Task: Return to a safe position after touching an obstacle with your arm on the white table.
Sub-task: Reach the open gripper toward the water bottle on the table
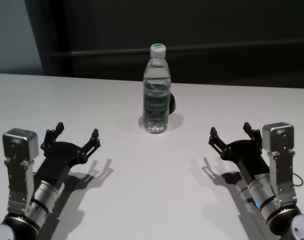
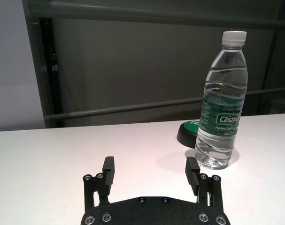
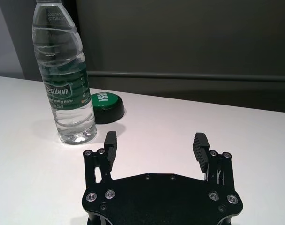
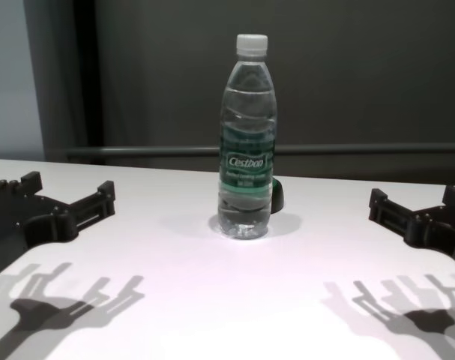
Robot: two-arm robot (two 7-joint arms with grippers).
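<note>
Open left gripper (image 1: 77, 138), right gripper (image 1: 232, 135), bottle (image 1: 156, 90) upright between

Bright overhead light casts soft gripper shadows on white table (image 1: 152, 200).

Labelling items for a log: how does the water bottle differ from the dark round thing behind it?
The bottle is tall, clear and upright with a white cap; the round object is low, squat and dark with a green top. The bottle stands nearer the robot, partly hiding the object. Both rest on the white table.
</note>
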